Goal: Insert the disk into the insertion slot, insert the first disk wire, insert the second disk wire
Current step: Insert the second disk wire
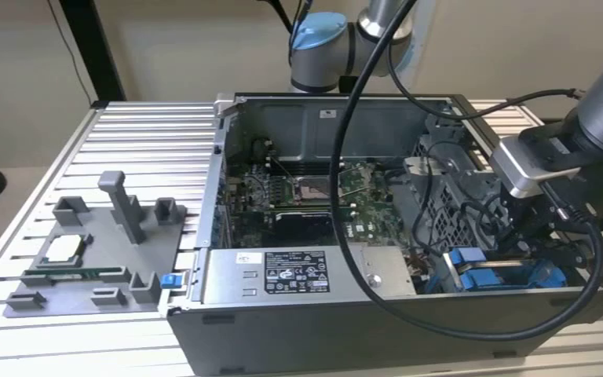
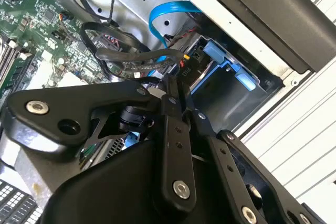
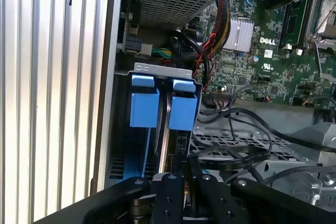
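On the slatted aluminium bench (image 1: pixel 123 129) a grey parts fixture (image 1: pixel 97 255) sits at the exterior view's left, beside the open computer case (image 1: pixel 385 330) with its green motherboard (image 1: pixel 312 192). At the case's corner on the exterior view's right, the fingers (image 3: pixel 176 192) stand pressed together on a thin dark cable (image 3: pixel 169 124), just above the insertion slot (image 3: pixel 137 161), whose blue tabs (image 3: pixel 144 106) flank that cable in the first wrist view.

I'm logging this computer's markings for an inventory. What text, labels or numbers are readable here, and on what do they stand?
Power-supply label: printed lines and symbols, too small to read.
White sticker on the case's back wall: too small to read.
White lettering on the motherboard: a maker's mark, left unquoted.
Motherboard component markings: too small to read.
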`<state>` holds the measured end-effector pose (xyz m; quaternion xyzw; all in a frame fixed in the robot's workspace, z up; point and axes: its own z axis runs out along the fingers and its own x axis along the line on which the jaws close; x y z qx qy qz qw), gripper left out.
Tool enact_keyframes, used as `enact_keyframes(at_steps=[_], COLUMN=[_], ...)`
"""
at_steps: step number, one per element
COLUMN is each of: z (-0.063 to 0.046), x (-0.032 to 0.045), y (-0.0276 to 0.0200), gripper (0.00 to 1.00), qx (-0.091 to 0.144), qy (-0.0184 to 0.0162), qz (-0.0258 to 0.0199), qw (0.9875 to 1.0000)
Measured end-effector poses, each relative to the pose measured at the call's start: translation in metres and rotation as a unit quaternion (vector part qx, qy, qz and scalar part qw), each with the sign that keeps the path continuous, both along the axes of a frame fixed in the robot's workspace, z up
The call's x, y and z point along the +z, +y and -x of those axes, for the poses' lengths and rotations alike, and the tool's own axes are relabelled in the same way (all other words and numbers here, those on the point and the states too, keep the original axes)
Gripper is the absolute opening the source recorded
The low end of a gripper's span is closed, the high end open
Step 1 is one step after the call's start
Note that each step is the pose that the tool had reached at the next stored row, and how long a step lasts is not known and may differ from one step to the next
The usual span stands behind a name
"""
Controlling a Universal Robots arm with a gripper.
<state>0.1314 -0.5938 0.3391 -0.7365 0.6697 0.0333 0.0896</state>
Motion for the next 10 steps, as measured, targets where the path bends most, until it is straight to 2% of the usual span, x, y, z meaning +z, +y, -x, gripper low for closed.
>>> enact_keyframes(at_steps=[10], z=[0.0000], x=[0.0000], y=[0.0000], gripper=[0.00], qx=[0.000], qy=[0.0000], qz=[0.0000], qw=[1.0000])
